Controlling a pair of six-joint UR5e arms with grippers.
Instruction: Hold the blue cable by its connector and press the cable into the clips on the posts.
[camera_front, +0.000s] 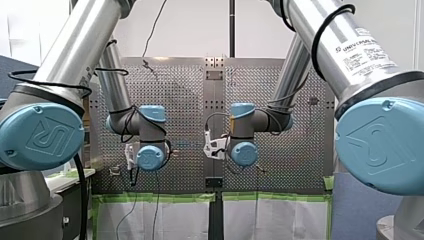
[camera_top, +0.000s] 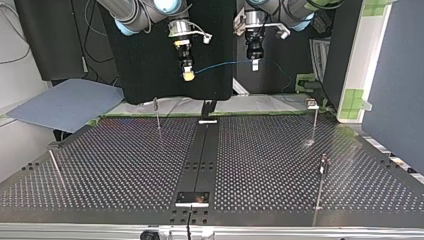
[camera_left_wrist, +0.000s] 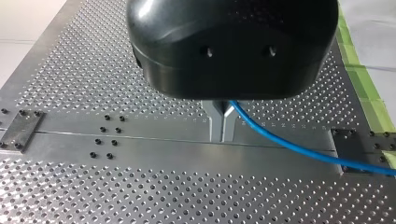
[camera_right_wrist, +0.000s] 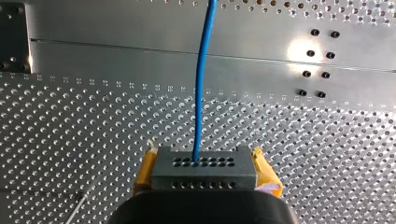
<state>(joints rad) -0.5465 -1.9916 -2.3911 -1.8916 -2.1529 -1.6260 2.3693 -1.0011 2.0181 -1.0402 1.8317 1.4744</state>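
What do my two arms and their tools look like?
My left arm and my right arm are silver tubes with pale blue joint caps and black cables. The right one bears a Universal Robots label. My left tool is black with metal fingers; my right tool has yellow pads.

UNIVERSAL ROBOTS lbl on my right arm, UR logo on joint cap

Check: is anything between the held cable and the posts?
Nothing visible does. The cable hangs above the table between my right gripper, shut on its connector, and my left gripper; only open air and perforated table separate it from the posts.
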